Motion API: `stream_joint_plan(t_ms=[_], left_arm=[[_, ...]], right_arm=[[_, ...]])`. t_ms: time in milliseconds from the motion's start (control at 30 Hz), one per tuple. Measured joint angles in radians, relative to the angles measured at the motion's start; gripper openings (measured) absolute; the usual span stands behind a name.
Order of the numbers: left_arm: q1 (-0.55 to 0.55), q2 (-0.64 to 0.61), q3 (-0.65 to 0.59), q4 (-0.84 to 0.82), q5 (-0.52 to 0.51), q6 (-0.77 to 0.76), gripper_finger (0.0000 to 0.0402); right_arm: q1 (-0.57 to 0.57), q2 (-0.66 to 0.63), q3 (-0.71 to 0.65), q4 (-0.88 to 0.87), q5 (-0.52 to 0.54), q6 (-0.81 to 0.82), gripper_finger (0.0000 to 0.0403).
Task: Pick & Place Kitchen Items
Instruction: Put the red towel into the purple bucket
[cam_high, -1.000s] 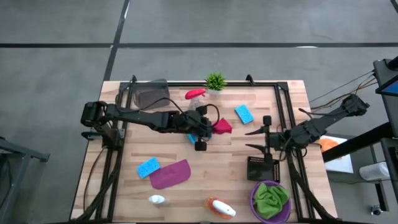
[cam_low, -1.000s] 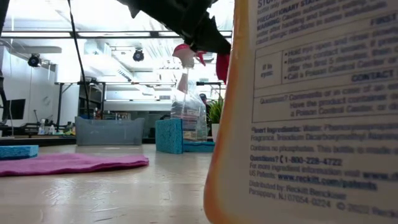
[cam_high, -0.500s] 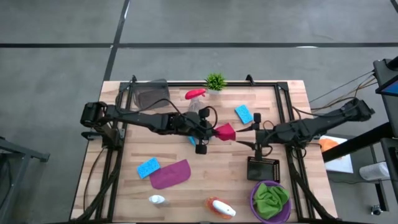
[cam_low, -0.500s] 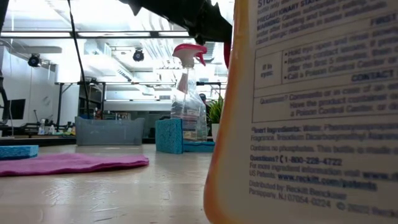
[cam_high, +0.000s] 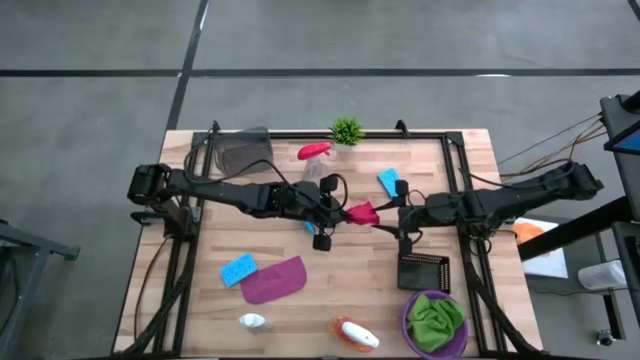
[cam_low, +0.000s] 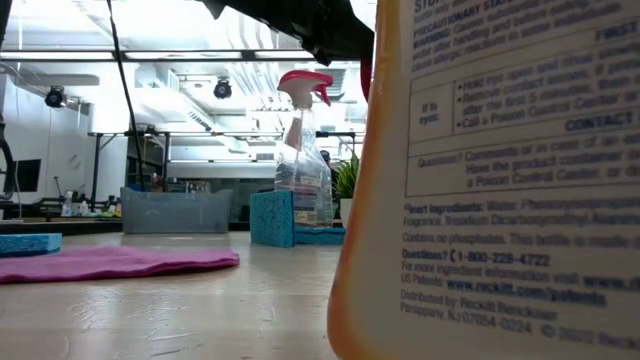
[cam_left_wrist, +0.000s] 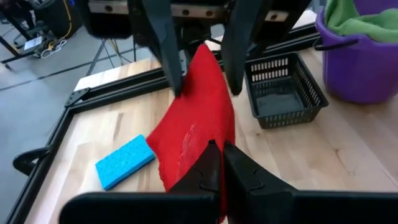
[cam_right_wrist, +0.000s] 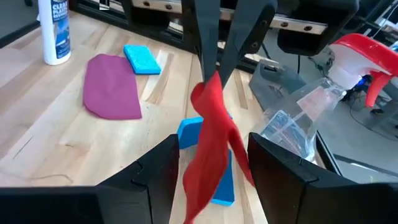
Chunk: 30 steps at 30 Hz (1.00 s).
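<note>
My left gripper (cam_high: 342, 212) is over the table's middle, shut on a magenta-red cloth (cam_high: 361, 213) that is lifted off the table. My right gripper (cam_high: 390, 217) has come in from the right and is open. Its two fingers (cam_left_wrist: 169, 59) stand on either side of the hanging cloth (cam_right_wrist: 211, 146); I cannot tell whether they touch it. A blue sponge (cam_right_wrist: 208, 165) lies on the table under the cloth. My left gripper pinches the cloth's upper end (cam_right_wrist: 211, 84) between its two fingers. The fingers (cam_left_wrist: 208, 165) slant down from the table's left. The cloth hangs slack below them, clear of the table.
A red-topped clear spray bottle (cam_high: 313, 160), a plant (cam_high: 346, 130) and a grey plastic bin stand at the far side. Two blue sponges (cam_high: 391, 181) (cam_high: 238, 268), a purple cloth (cam_high: 273, 280), a white bottle (cam_high: 252, 321), an orange bottle (cam_high: 355, 334), a black basket (cam_high: 422, 271) and a purple bucket (cam_high: 410, 325) with a green cloth are also on the table.
My right gripper has gone toward the table's left, up to the cloth, and its open fingers now stand on either side of it. My left gripper has risen a little with the cloth, which has shifted slightly toward the right.
</note>
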Motion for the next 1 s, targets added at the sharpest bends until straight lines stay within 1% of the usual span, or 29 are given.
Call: stream_joint_plan(t_ms=[100, 200, 300, 400, 433, 500, 667, 733, 867, 933, 1000], left_arm=[[0.0, 0.0, 0.0, 0.0, 0.0, 0.0, 0.0], [0.0, 0.0, 0.0, 0.01, 0.006, 0.0, 0.0], [0.0, 0.0, 0.0, 0.022, 0.013, 0.002, 0.0006], [0.001, -0.001, 0.0, 0.027, 0.047, 0.048, 0.0023], [0.001, -0.002, 0.0, 0.026, 0.063, 0.068, 0.003], [0.001, -0.005, 0.0, 0.032, 0.094, 0.096, 0.0045], [0.0, -0.022, 0.0, 0.048, 0.107, 0.079, 0.0076], [0.001, -0.045, -0.003, 0.036, 0.158, 0.081, 0.0085], [0.003, -0.128, -0.072, 0.046, 0.288, 0.144, 0.0094], [0.005, -0.186, -0.137, 0.112, 0.308, 0.14, 0.0094], [0.007, -0.247, -0.213, 0.211, 0.308, 0.094, 0.0095]], right_arm=[[-0.013, 0.027, 0.015, 0.009, -0.003, -0.004, 0.0186], [-0.025, 0.066, 0.031, 0.011, -0.056, -0.006, 0.0172], [-0.029, 0.112, 0.046, 0.027, -0.098, -0.013, 0.0125], [-0.029, 0.159, 0.058, 0.046, -0.103, -0.032, 0.0048], [-0.029, 0.172, 0.058, 0.059, -0.103, -0.039, 0.0034], [-0.029, 0.196, 0.059, 0.086, -0.111, -0.042, 0.0029], [-0.031, 0.23, 0.059, 0.113, -0.126, -0.049, 0.0018], [-0.031, 0.229, 0.059, 0.131, -0.135, -0.049, 0.0018], [-0.031, 0.205, 0.057, 0.176, -0.226, -0.052, 0.0018], [-0.031, 0.184, 0.049, 0.215, -0.288, -0.053, 0.0018], [-0.032, 0.171, 0.019, 0.306, -0.35, -0.053, 0.0018]])
